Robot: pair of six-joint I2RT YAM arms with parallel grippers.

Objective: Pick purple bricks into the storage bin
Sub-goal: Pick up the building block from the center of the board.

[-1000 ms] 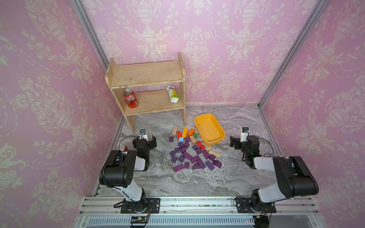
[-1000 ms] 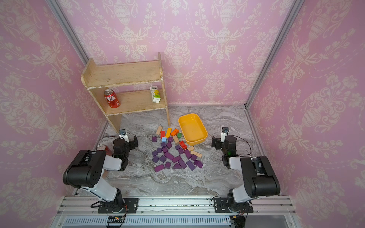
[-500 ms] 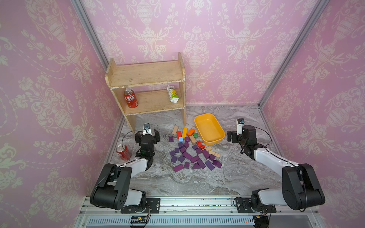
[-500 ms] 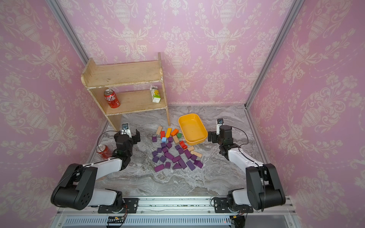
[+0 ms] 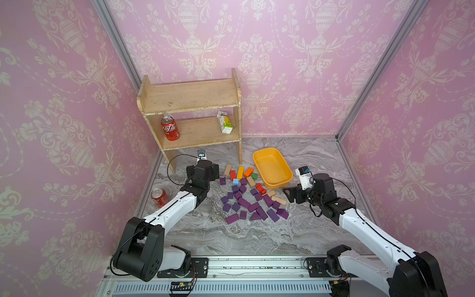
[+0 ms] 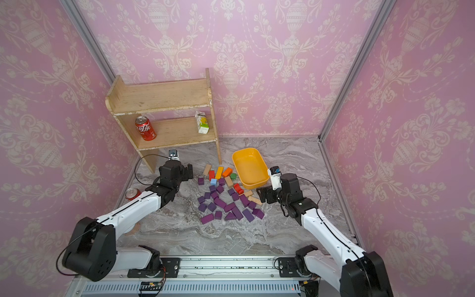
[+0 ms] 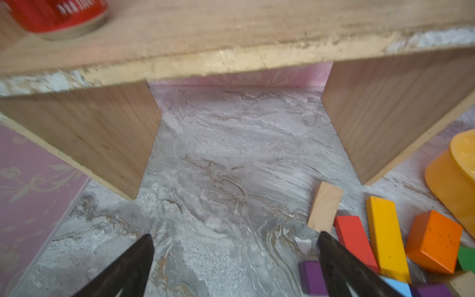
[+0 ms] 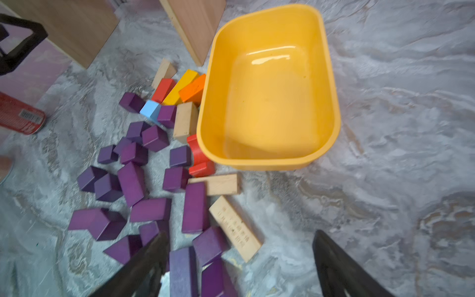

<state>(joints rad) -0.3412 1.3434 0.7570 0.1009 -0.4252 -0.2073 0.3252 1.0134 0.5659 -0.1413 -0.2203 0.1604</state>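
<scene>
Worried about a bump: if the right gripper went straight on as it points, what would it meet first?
Probably the lettered tan block just ahead of the right gripper, at the edge of the purple bricks; height is hard to judge.

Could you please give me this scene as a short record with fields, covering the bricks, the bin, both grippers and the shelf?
Bin: empty, on the table.
Purple bricks: scattered on the table, none in the bin.
Other blocks: red, orange, yellow, green, blue, tan, mostly nearest the bin.
Left gripper: open, empty, facing the shelf.
Right gripper: open, empty, beside the purple bricks, near the bin.
Shelf: can and carton on the lower tier.
Second can: on the table by the left arm.
</scene>
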